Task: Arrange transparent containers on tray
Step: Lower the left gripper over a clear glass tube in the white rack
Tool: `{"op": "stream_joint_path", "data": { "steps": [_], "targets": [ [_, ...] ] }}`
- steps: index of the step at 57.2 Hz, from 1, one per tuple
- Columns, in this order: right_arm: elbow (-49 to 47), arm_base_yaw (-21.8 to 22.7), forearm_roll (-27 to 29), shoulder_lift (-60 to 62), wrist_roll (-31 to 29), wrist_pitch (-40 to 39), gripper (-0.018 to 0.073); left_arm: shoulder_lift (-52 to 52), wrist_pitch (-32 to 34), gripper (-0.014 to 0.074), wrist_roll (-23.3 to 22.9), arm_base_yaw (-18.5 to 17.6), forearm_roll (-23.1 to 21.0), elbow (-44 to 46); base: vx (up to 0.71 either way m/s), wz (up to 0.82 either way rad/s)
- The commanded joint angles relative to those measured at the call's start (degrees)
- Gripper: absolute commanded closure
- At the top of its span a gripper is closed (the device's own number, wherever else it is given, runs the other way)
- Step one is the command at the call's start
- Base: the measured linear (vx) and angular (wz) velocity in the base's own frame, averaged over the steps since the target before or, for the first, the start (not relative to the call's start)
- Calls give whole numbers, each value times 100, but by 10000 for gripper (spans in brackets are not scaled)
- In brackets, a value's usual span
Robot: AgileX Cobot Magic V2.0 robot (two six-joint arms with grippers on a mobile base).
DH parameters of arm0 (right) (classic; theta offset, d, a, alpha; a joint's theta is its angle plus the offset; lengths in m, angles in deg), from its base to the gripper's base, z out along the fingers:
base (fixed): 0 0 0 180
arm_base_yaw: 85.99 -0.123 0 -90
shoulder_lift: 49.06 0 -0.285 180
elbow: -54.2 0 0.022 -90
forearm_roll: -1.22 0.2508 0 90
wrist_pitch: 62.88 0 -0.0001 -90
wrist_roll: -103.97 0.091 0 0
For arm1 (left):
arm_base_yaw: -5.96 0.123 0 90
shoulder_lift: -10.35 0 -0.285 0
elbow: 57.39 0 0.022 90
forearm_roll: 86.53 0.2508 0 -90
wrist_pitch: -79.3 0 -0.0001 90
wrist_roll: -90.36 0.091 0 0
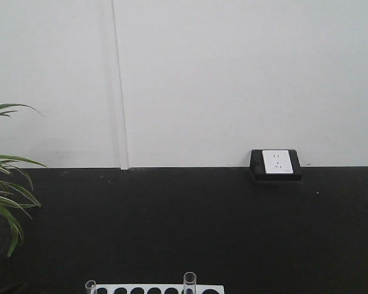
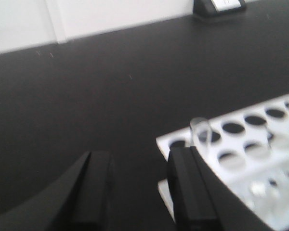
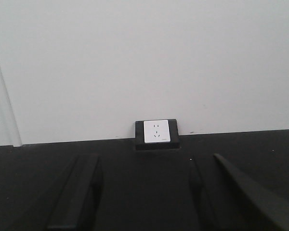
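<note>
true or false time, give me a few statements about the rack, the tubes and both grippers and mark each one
1. Two test tubes stand upright in the white rack. True.
2. The left gripper is shut on a test tube. False: it is open and empty; a tube stands in the rack beside one of its fingers.
3. The right gripper is open with nothing between its fingers. True.
4. A yellow tray lies beside the rack. False: no tray shows in any view.
5. The wall outlet is white in a black frame. True.
</note>
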Motion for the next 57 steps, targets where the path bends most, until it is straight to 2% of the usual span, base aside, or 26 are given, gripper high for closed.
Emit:
{"op": "stream_joint_path", "data": {
  "steps": [1,11,23,32,44,57],
  "targets": [
    [-203,15,-37,-42,-63,-495,86,-55,692,188,-92,-160,-26,-80,0,0],
    [-203,15,-37,-42,-63,-495,86,-326,1191,185,-83,-409,-26,-130,0,0],
    [-203,15,0,-42,-63,-486,86,-1064,1720,109,-87,-457,-20,-124,0,0],
    [-203,15,0,-42,-63,-432,86,-1588,2530,63,-125,-457,-33,-119,0,0],
    [-203,15,0,-42,-63,-224,86,-2208,3437,62,-447,-457,-33,31,0,0],
    [-203,15,0,-42,-63,-163,86,-2587,3383,62,-430,-451,-45,547,0,0]
  ]
}}
